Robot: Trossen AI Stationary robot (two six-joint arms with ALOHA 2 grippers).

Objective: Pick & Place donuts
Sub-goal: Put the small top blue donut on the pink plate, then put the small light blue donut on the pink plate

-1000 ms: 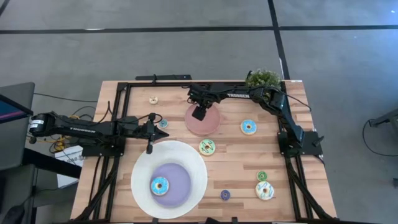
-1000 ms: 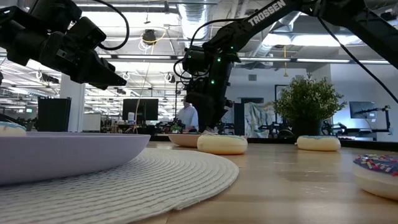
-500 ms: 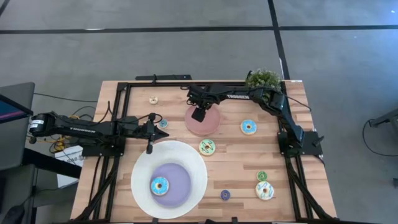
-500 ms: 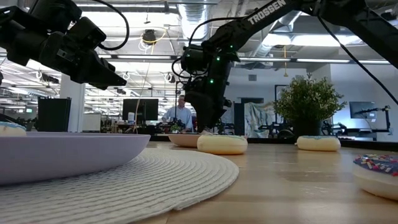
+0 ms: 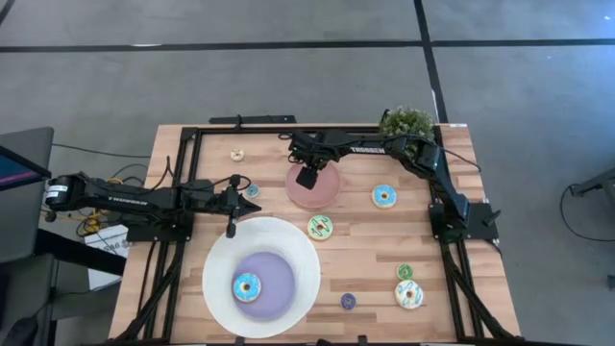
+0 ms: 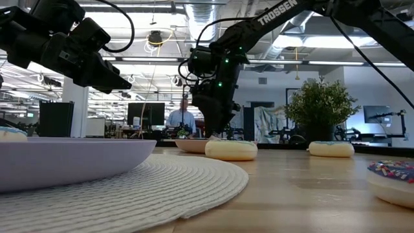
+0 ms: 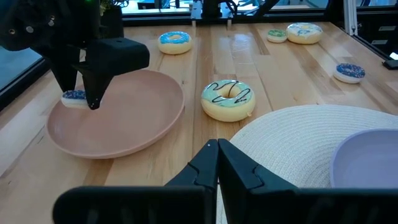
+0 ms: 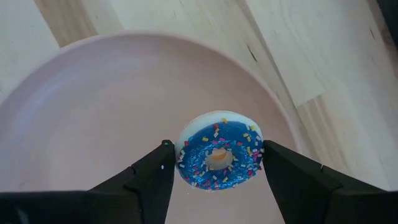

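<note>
Small blue sprinkled donut [image 8: 219,151] held above the pink plate [image 5: 313,185], the right gripper [image 8: 214,165] spread either side of it.

Over the last second the right gripper is holding still over the plate, fingers closed around the donut; probably a placement coming up. The left gripper [image 7: 217,163], fingers pressed together and empty, is waiting beside the white placemat [image 5: 288,240], whose purple plate is carrying another blue donut [image 5: 246,285]. Others are lying across the wooden table [image 5: 480,250]; behind, a person [image 6: 180,118] is moving through the office.

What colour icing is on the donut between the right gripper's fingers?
Dark blue with coloured sprinkles on the small donut, clearest in the right wrist view.
</note>
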